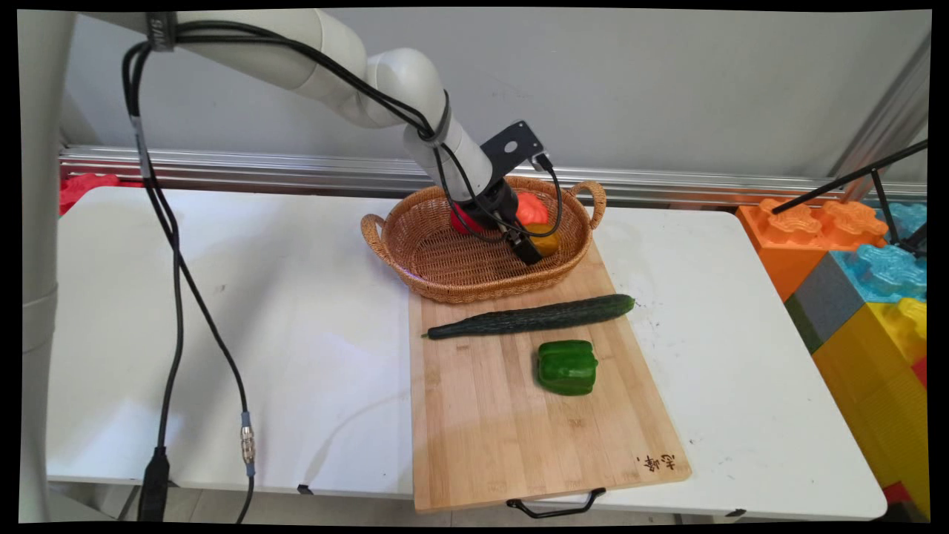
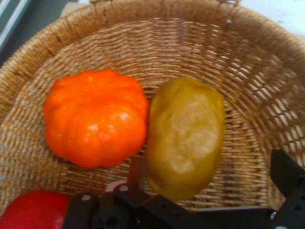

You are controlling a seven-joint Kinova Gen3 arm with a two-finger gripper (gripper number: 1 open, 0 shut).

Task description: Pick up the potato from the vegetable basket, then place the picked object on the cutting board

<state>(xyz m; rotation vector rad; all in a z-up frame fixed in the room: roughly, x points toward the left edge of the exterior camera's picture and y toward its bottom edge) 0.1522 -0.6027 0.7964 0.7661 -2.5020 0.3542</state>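
My gripper (image 2: 209, 191) sits inside the wicker basket (image 2: 267, 86), open. The yellowish potato (image 2: 186, 138) lies between its fingers — long axis pointing away from me — touching the orange pumpkin (image 2: 95, 124).

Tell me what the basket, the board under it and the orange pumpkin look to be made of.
Basket: woven wicker or rattan, matt tan; the plaited strands show. Board: bamboo or light wood, smooth; glued strips and grain show. Orange pumpkin: probably plastic; glossy highlights and a very even colour suggest a toy, though that is not certain.
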